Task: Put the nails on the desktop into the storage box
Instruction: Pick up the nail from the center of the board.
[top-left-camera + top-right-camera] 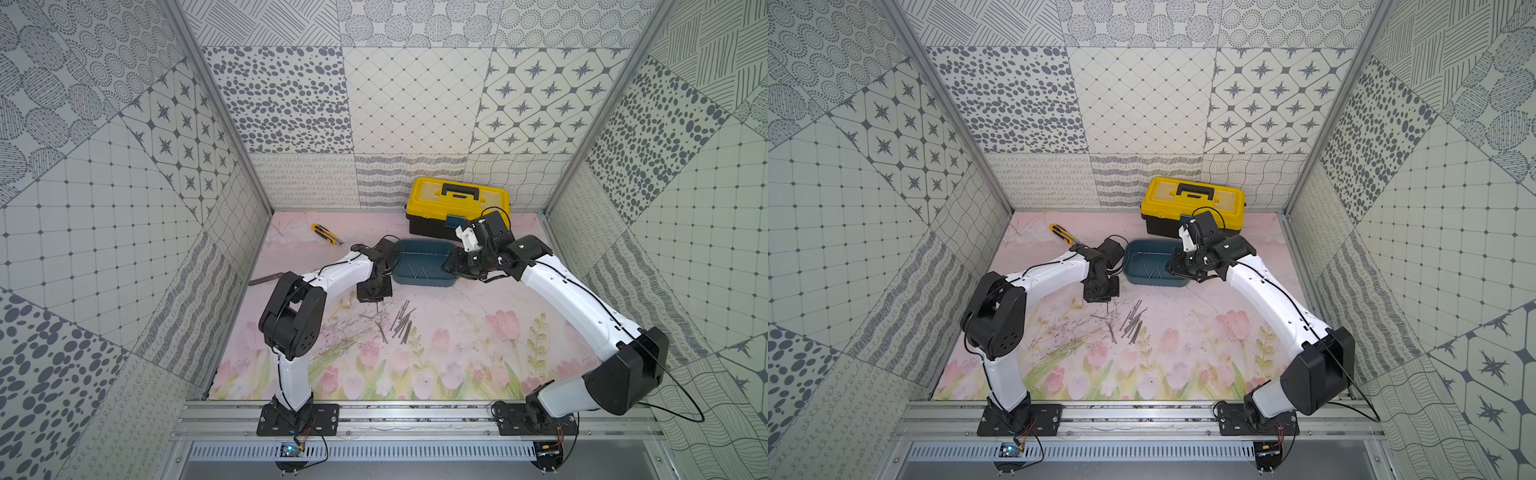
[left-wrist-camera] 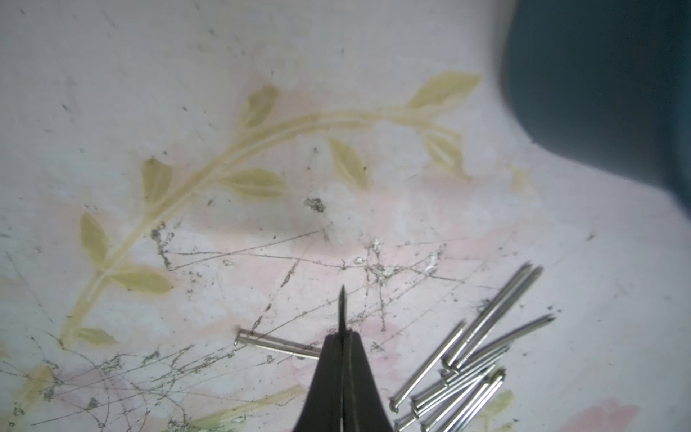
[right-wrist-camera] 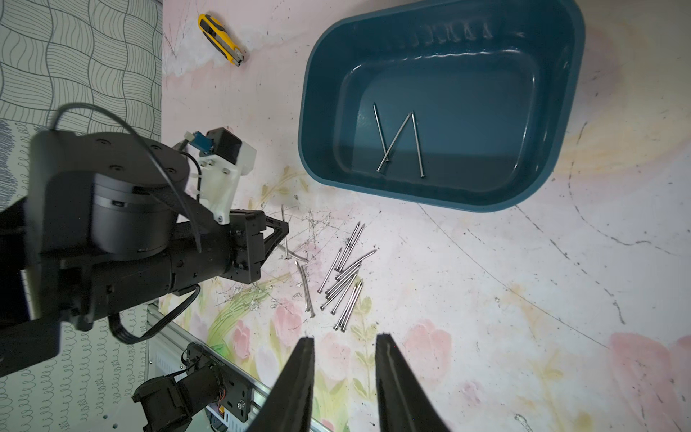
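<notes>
Several silver nails [image 1: 401, 326] [image 1: 1133, 324] [image 2: 467, 366] [image 3: 346, 280] lie in a loose pile on the tulip-printed desktop [image 1: 478, 332], just in front of the teal storage box [image 1: 424, 283] [image 1: 1156, 283] [image 3: 310, 112]. Three nails [image 3: 400, 142] rest inside the box. My left gripper [image 1: 376, 303] [image 2: 343, 333] hangs just left of the pile, shut on one nail [image 2: 342, 306] whose tip sticks out beyond the fingers. Two more nails [image 2: 276, 342] lie side by side next to it. My right gripper [image 1: 452, 265] [image 3: 344, 338] stands open and empty by the box's right end.
A yellow-and-black toolbox [image 1: 457, 203] stands at the back, behind the box. A yellow utility knife [image 1: 327, 234] [image 3: 221, 39] lies at the back left. A dark metal bar [image 1: 266, 279] rests by the left wall. Patterned walls close in three sides.
</notes>
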